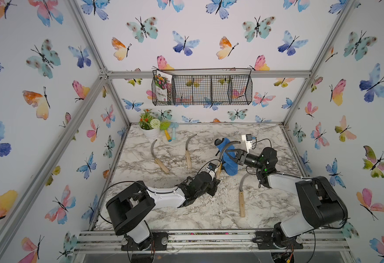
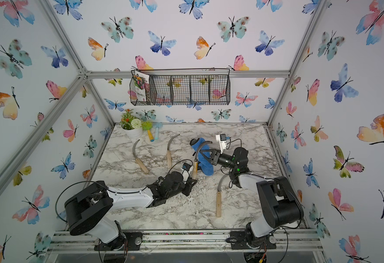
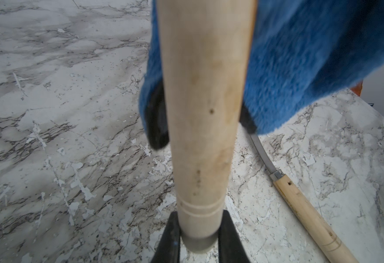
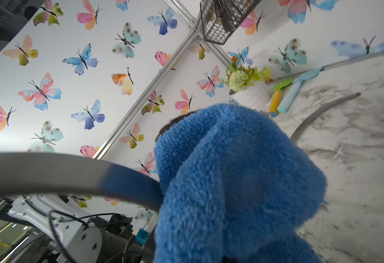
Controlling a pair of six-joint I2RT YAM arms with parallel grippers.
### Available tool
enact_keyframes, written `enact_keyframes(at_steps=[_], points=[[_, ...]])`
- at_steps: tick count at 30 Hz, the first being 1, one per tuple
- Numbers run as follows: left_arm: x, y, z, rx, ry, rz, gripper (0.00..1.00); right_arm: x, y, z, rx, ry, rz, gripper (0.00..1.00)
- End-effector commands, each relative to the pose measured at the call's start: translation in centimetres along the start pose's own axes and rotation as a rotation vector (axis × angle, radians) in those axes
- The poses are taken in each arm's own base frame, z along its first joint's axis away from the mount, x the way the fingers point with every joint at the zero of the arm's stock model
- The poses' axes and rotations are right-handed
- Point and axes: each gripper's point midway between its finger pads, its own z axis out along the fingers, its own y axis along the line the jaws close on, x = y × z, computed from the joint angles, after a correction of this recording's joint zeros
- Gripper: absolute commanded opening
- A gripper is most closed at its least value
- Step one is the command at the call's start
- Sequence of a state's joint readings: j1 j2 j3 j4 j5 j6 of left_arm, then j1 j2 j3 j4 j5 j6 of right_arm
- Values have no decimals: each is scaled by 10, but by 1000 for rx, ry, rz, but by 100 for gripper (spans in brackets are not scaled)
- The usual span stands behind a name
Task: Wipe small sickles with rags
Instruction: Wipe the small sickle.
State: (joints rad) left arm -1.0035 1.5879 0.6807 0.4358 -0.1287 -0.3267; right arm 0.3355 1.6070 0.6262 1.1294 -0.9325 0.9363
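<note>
black-and-white arms (image 1: 166, 197), looping black cables (image 1: 98, 206)

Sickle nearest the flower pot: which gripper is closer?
Left. The left gripper, clamping the raised sickle's handle, is right of that sickle; the right gripper, clamping the rag, is farther right.

my held sickle (image 3: 204, 113): handle pale bare wood, smooth, matt, two turned grooves | blade (image 4: 50, 173): grey metal, dull sheen | rag (image 4: 232, 182): blue terry cloth, fluffy, matt | counter (image 3: 61, 113): marble-look, scuffed, flaking white | basket (image 1: 209, 91): black wire mesh
</note>
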Motion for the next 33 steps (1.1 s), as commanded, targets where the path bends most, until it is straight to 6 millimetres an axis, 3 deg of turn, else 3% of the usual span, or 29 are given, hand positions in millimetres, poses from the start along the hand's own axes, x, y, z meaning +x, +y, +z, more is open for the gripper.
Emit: enact_keyframes(at_steps=[1,8,16,21,26,33], points=[[-3,-5,2,11,-6,11,0,4,3,7,-60,-3,-25,2],[-3,-4,3,6,-6,14,0,-13,16,10,-62,-5,-62,2],[-2,-3,5,1,-4,17,0,-70,57,-9,27,-99,-198,3],[-1,-4,6,5,0,14,0,-95,62,-20,15,-142,-193,3],[-2,-3,5,1,-2,16,0,-80,58,-18,-14,-107,-167,2],[-2,-3,7,-2,1,17,0,-24,31,8,-9,-21,-105,3]])
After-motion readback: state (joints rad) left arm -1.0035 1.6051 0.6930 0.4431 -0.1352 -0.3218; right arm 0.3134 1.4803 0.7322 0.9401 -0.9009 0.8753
